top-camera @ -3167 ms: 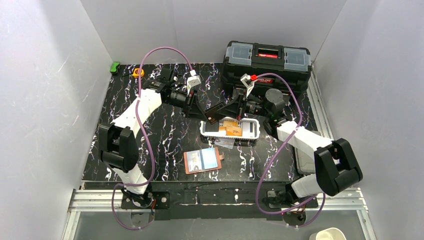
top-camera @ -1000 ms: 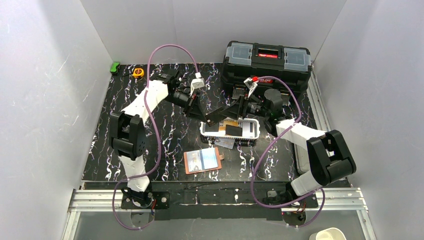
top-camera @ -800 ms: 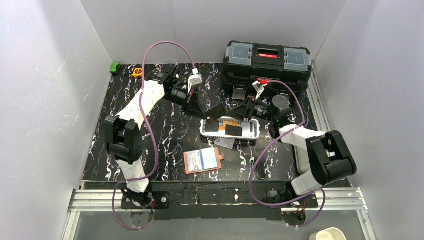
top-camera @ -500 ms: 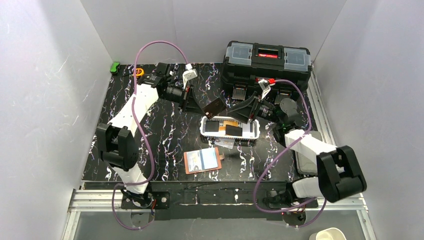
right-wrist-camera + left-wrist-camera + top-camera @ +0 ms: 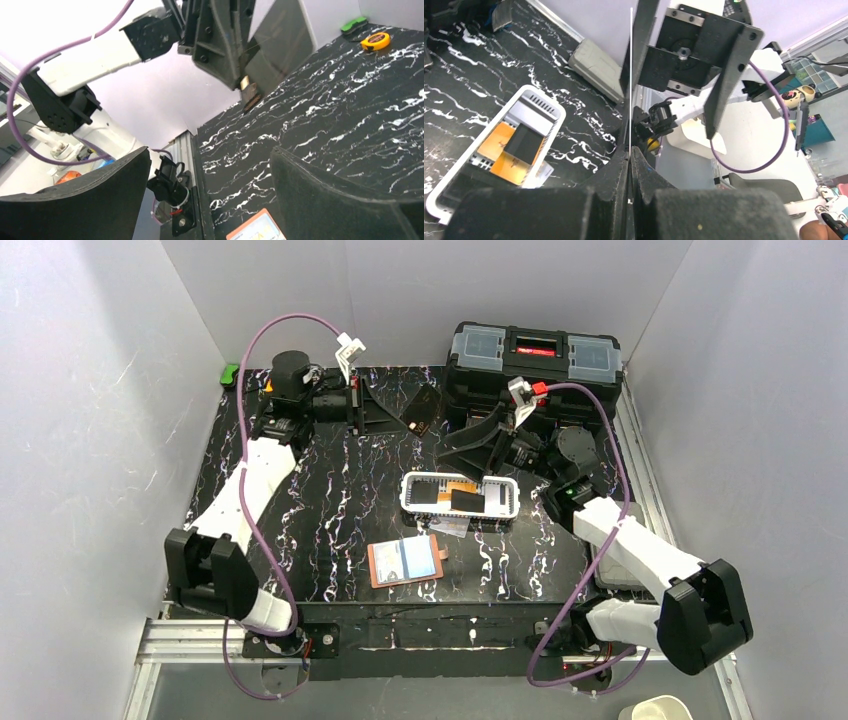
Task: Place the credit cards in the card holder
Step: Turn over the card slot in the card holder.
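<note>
My left gripper (image 5: 398, 412) is raised over the far middle of the table, shut on a black credit card (image 5: 421, 410). That card shows edge-on as a thin line (image 5: 630, 75) in the left wrist view and as a dark plate (image 5: 280, 45) in the right wrist view. My right gripper (image 5: 466, 440) stands open and holds nothing, just right of the card and apart from it. The salmon card holder (image 5: 405, 561) lies open near the front with a light blue card in it. More credit cards, orange (image 5: 463, 502) and black (image 5: 465, 498), lie in the white basket (image 5: 510, 496).
A black toolbox (image 5: 535, 353) stands at the back right, close behind the right gripper. A yellow tape measure (image 5: 376, 41) and a green object (image 5: 230, 373) sit at the back left corner. A grey pad (image 5: 596, 67) lies by the table's right edge.
The right gripper opened and let go of the black card. The left arm drew back and up to the left with the card, and the right gripper lifted away from the basket.
</note>
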`<action>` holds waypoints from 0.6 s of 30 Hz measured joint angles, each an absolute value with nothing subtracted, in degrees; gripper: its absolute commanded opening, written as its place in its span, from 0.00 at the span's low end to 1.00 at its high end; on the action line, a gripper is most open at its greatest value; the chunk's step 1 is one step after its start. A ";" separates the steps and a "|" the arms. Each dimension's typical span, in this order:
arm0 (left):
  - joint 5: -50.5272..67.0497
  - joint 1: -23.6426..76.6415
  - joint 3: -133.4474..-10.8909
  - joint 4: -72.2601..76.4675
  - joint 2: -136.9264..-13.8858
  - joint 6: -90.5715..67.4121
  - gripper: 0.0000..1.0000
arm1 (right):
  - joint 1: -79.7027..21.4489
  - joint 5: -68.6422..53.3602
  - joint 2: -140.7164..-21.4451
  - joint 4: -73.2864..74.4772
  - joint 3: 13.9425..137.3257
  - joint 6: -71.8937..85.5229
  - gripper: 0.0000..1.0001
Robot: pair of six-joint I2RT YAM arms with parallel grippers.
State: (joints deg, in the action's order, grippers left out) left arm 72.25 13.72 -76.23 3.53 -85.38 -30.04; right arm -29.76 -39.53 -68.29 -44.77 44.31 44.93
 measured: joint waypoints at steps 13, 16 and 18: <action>71.96 14.63 -72.47 12.23 -74.24 -38.94 0.00 | -30.22 -39.53 -73.91 -47.55 51.31 49.76 0.73; 71.90 14.76 -71.09 13.06 -74.24 -39.46 0.00 | -30.61 -39.51 -74.87 -48.80 52.69 51.20 0.73; 71.75 14.76 -70.08 13.43 -74.24 -39.66 0.00 | -31.11 -39.33 -75.18 -49.91 52.75 51.90 0.69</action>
State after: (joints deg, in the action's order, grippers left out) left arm 71.75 14.76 -70.08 13.43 -74.24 -39.66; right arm -31.11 -39.33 -75.18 -49.91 52.75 51.90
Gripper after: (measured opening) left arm 0.010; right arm 0.729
